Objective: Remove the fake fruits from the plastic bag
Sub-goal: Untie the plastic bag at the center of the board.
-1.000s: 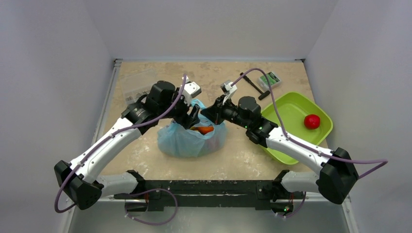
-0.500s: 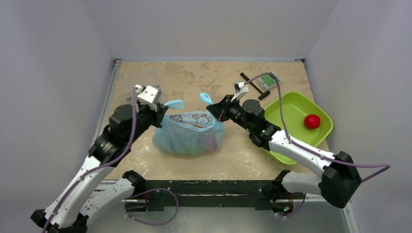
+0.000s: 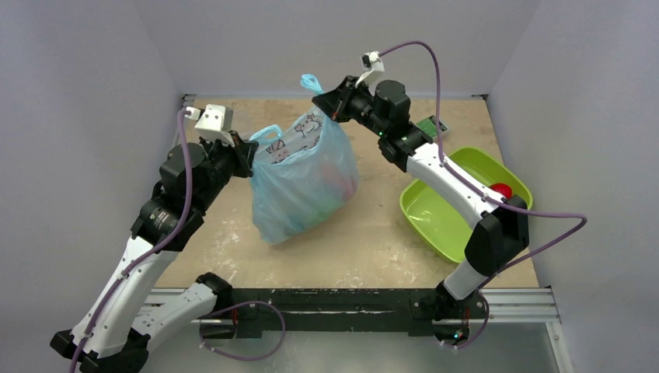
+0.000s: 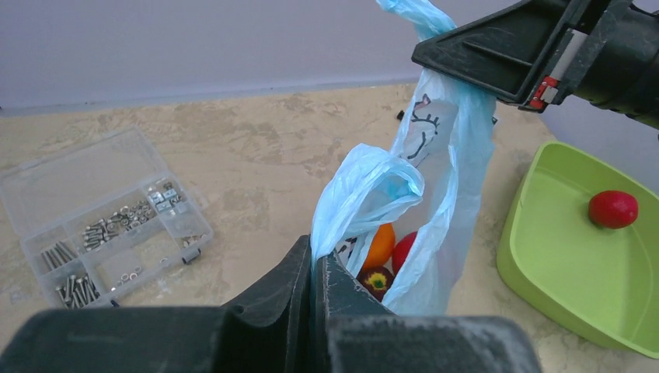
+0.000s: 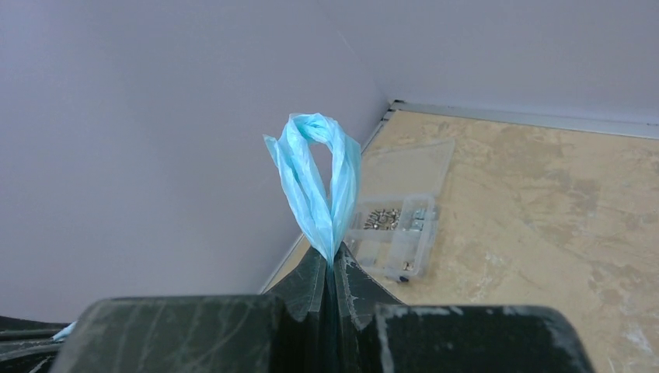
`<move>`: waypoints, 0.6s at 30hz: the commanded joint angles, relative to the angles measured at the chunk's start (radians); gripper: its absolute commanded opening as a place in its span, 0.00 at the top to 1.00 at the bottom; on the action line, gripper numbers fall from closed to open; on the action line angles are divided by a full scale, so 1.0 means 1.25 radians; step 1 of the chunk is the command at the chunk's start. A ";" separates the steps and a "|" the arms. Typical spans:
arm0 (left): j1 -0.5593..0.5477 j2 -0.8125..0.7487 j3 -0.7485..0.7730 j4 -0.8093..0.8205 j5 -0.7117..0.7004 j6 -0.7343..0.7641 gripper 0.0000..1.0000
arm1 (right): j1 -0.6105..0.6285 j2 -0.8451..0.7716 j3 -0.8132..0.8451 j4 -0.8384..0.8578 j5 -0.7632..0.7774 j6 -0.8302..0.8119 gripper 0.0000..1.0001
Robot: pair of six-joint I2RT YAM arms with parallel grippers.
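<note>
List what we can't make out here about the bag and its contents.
Fruit count: in the top view the plastic bag film blurs them to colour smears. The left wrist view shows only an orange fruit, a red fruit and a maroon fruit through the mouth; the bag wall hides the rest.
Bag bottom: the top view cannot show whether it touches the table.
Right wrist view: the right gripper body hides everything but the handle loop.

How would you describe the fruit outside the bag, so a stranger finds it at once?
Look at the lime-green tray on the right. Alone inside it lies a round red fruit; the other fruits sit in the blue bag.
</note>
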 commanded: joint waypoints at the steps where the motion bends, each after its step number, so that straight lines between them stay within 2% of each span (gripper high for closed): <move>1: 0.005 -0.024 -0.020 0.065 0.033 0.007 1.00 | -0.003 0.014 0.065 -0.064 -0.069 -0.046 1.00; 3: 0.006 -0.029 -0.071 0.104 0.079 0.024 1.00 | -0.003 -0.007 0.019 -0.077 -0.005 -0.062 0.97; 4: 0.006 -0.027 -0.099 0.122 0.101 0.035 1.00 | -0.002 -0.022 -0.011 -0.083 0.026 -0.064 0.91; 7: 0.006 0.002 -0.135 0.127 0.159 0.050 1.00 | -0.004 -0.054 -0.104 -0.115 0.109 -0.071 0.58; 11: -0.013 0.023 -0.117 0.110 0.190 0.049 1.00 | -0.004 -0.067 -0.143 -0.264 0.199 -0.109 0.31; 14: -0.024 0.008 -0.136 0.129 0.199 0.053 1.00 | -0.001 -0.135 -0.200 -0.285 0.211 -0.094 0.17; 18: -0.038 0.001 -0.136 0.123 0.192 0.060 1.00 | 0.021 -0.234 -0.289 -0.247 0.207 0.021 0.06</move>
